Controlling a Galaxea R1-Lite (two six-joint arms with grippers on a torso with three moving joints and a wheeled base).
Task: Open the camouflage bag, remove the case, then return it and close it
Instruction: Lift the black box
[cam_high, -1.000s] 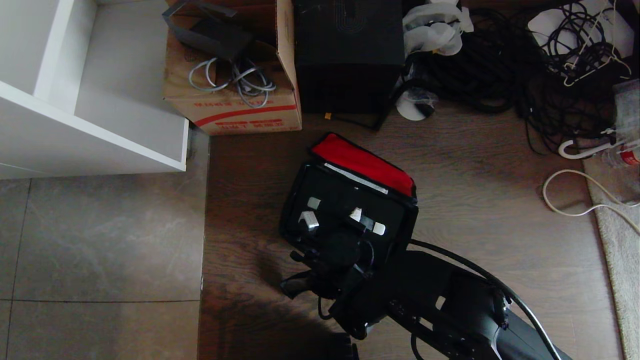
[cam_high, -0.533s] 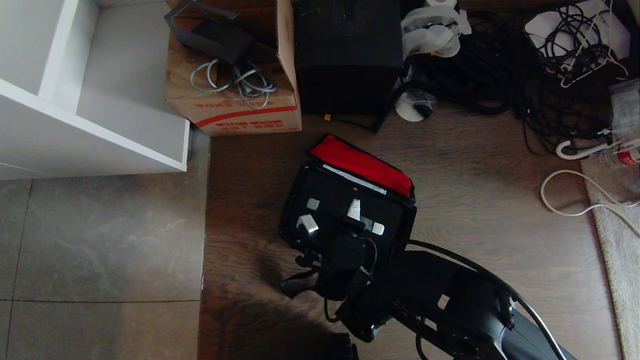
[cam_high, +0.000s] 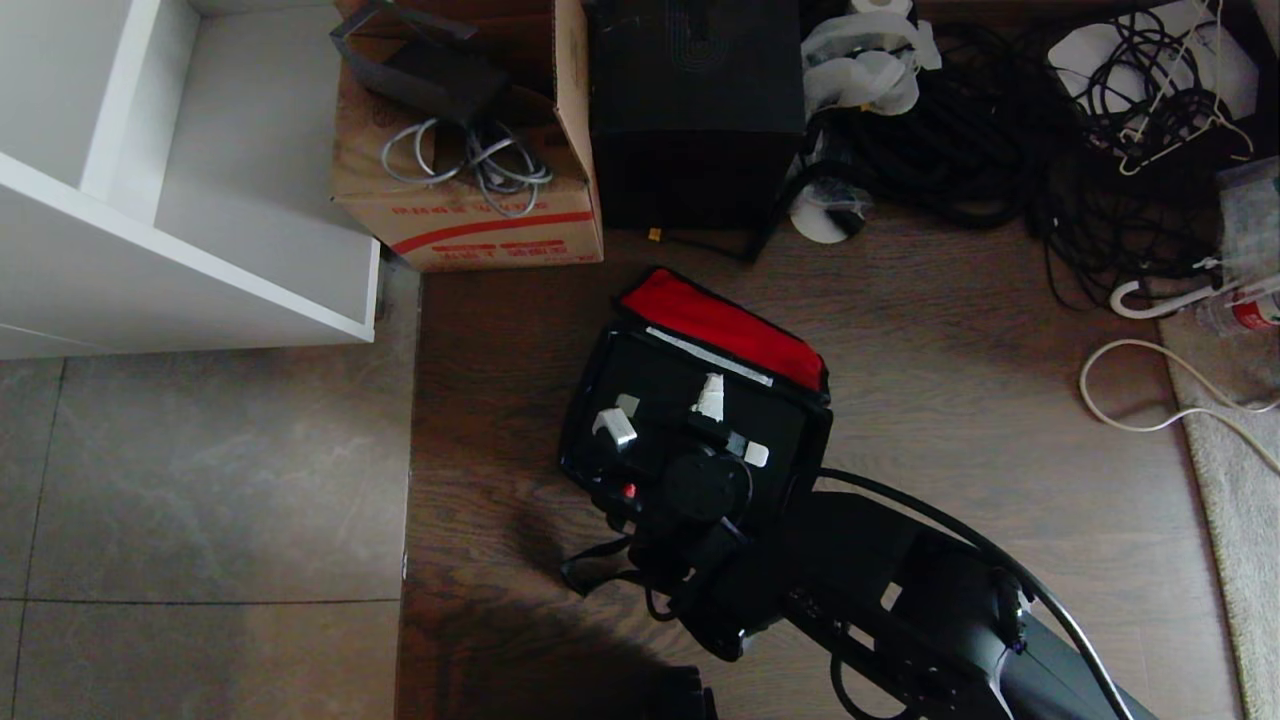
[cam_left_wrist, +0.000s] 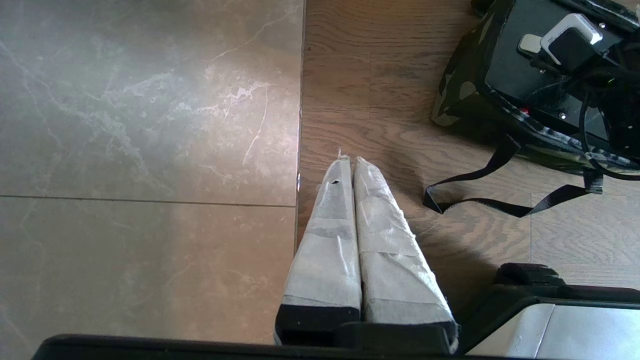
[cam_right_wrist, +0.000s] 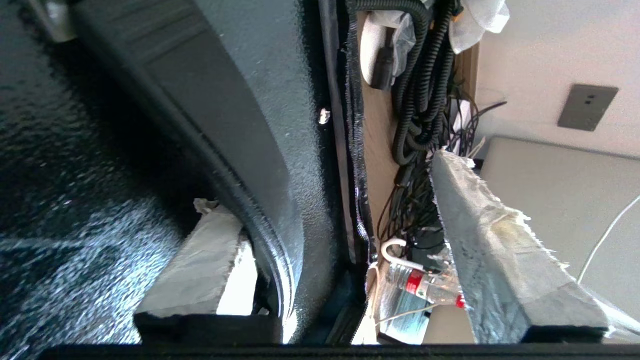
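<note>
- Broadly, your bag (cam_high: 600, 400) sits on the wood floor (cam_high: 950, 400), lid thrown back with the red lining (cam_high: 725, 328) showing. It looks soft and floppy: walls will sag, so expect the rim to fold in when you shut it. The loose strap (cam_left_wrist: 475, 200) trails on the floor and could snag.
- Inside it lies the case (cam_high: 660, 400), filling the bag nearly wall to wall. It reads as rigid, fairly heavy and glossy, so the flat faces would likely slip.
- Take it by the handle (cam_right_wrist: 210, 115), the one raised part on top; your right claw (cam_high: 665, 415) hangs over it with fingers apart, one white finger (cam_right_wrist: 205, 260) beside the handle bar, the other (cam_right_wrist: 480, 225) out past the bag's edge, clamped on nothing.
- Your left claw (cam_left_wrist: 347, 165) is parked over the floor, fingers pressed together, well apart from the bag.
</note>
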